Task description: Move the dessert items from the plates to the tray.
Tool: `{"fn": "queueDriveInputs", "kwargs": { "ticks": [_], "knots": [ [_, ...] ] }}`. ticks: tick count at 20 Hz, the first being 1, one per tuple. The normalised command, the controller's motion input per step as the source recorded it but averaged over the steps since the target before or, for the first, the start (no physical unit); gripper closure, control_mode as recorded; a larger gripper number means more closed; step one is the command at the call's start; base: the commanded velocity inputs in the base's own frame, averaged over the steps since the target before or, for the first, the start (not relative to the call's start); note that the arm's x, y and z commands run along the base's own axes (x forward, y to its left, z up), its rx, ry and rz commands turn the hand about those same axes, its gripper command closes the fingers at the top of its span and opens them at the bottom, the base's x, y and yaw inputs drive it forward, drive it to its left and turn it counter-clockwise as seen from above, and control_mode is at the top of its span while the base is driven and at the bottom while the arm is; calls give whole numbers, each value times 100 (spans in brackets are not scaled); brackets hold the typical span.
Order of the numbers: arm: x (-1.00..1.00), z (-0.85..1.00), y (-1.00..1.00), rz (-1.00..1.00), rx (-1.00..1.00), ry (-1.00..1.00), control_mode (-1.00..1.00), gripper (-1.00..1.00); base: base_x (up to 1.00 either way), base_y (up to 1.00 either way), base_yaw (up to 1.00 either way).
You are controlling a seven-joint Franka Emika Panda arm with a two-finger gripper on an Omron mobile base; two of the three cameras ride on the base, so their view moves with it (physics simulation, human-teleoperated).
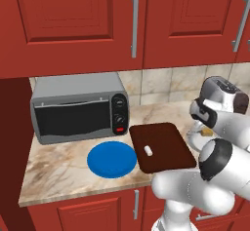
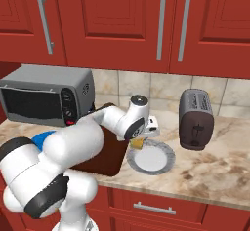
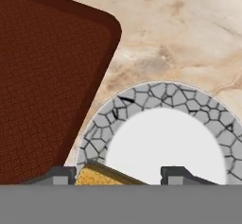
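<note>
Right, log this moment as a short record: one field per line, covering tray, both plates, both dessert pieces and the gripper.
tray: dark brown tray on the counter, between the two plates
white piece: lies on the tray
blue plate: left of the tray, nothing on it
grey plate: right of the tray, near the toaster
tan cube: between the fingertips, over the grey plate's edge
gripper: closed on the tan cube; whether lifted yet, unclear

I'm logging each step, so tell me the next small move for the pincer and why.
Probably lift straight up. In the hand view the pincer has its fingers either side of the tan cube above the grey plate, apparently closed on it. The white piece already lies on the tray, so carrying the cube there comes next.
</note>
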Motion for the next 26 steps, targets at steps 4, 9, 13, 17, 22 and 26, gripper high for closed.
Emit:
{"fn": "queueDriveInputs", "kwargs": {
  "ticks": [4, 9, 13, 17, 22, 26],
  "knots": [
    [0, 1, 100, 0, 18, -9, -100, 100, 0, 0, 0],
    [0, -7, 100, 0, 8, -11, -100, 100, 0, 0, 0],
    [0, -26, 85, 0, -3, -12, -100, 100, 0, 0, 0],
    [0, -10, 7, 0, -11, -6, -100, -100, 0, 0, 0],
    [0, 6, 0, 0, 0, 0, -100, -100, 0, 0, 0],
    [0, 61, 0, -3, 0, -2, -100, -100, 0, 0, 0]
  ]
}}
